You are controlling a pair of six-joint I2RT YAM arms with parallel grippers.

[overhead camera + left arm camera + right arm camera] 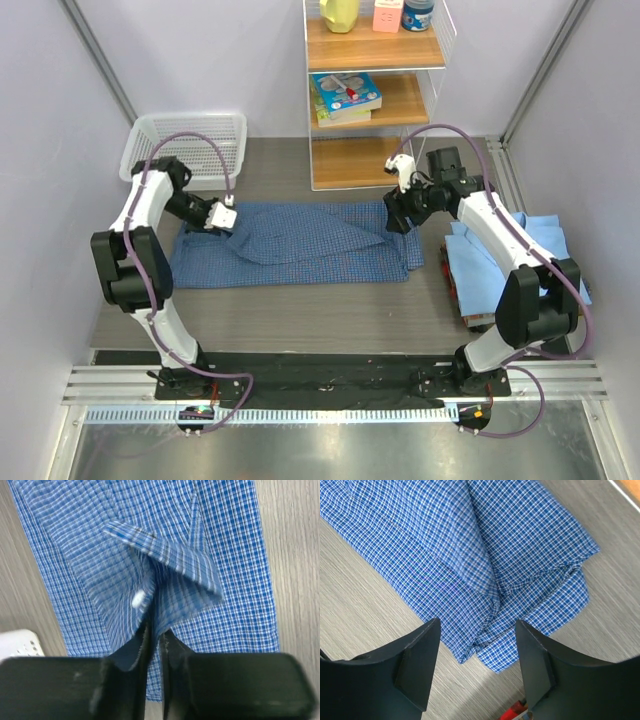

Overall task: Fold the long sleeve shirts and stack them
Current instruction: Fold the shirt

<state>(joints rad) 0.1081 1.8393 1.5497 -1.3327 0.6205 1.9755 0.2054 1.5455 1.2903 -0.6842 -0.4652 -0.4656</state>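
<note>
Left jaws pinch checked shirt (225,540), right jaws above

left arm (140,205) and right arm (490,222): white link shells, bulky black joint housings, black bases on a black plate (320,372) at the near edge. purple-grey cable (195,140) loops along each arm. white camera block (401,166) at each wrist. left gripper (154,640): matte black flat fingers (125,680), light scuffs. right gripper (477,625): black wedge-shaped fingers, dull grey inner faces.
</note>
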